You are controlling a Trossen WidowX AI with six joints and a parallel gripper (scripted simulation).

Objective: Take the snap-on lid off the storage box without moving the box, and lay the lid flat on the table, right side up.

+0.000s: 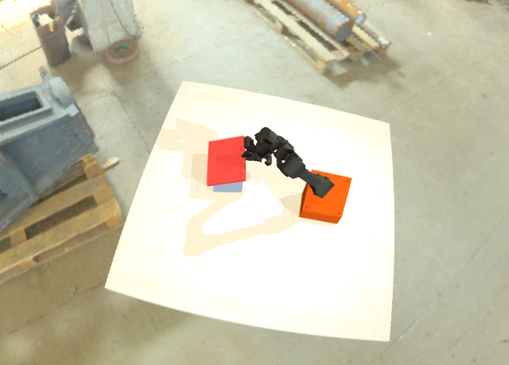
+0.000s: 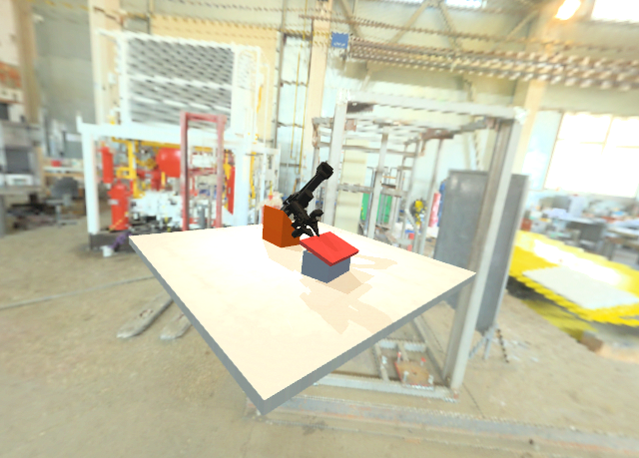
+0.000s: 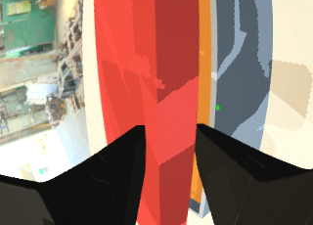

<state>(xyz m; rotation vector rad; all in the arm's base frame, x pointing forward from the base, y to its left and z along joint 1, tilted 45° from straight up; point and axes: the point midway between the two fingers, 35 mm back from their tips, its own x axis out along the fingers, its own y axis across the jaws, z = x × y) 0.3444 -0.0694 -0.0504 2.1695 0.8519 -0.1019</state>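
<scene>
The red lid [image 1: 225, 164] [image 2: 329, 245] [image 3: 124, 54] is tilted on the blue-grey storage box [image 1: 227, 187] [image 2: 320, 269] [image 3: 240, 78]. Its edge at the gripper is raised and its far edge is low, at or near the box rim. In the wrist view an orange strip and a light rim show in the gap between lid and box wall. My gripper [image 1: 245, 148] [image 2: 317, 234] [image 3: 169, 133] is shut on the lid's near edge, one finger above it and one below. The box stands upright on the table. Whether the far edge touches the box is hidden.
The arm's base stands on an orange block [image 1: 324, 207] [image 2: 278, 229] on the same pale table [image 1: 262, 287] [image 2: 248, 329]. The arm reaches from it to the lid. The table's outer edges show in the top and exterior views.
</scene>
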